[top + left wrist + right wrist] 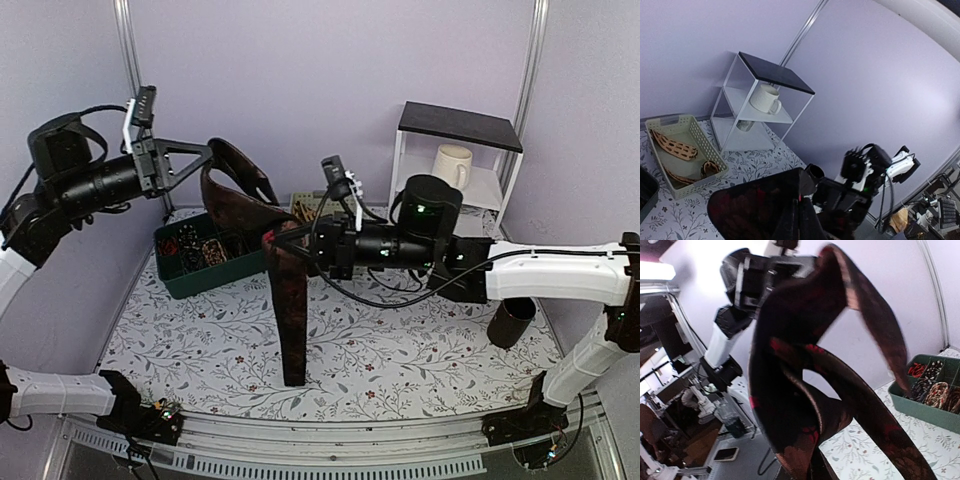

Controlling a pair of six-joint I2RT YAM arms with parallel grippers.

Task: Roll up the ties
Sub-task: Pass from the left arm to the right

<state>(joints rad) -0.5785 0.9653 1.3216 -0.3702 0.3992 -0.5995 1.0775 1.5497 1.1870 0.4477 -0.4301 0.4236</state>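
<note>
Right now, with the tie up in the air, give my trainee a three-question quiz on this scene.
1. True or false: the left claw and right claw are both shut on the dark tie.
2. The coiled ties lie in: A) green bin, B) black cup, C) white basket.
3. Fill in: the mug stands on the white ____.
Key: 1 true; 2 A; 3 shelf.

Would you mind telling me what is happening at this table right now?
Both arms hold one dark tie up above the table. The left end effector grips it partway along, the right end effector is shut on it further along, and the rest hangs toward the tabletop. Rolled ties sit in the green bin behind.
</note>
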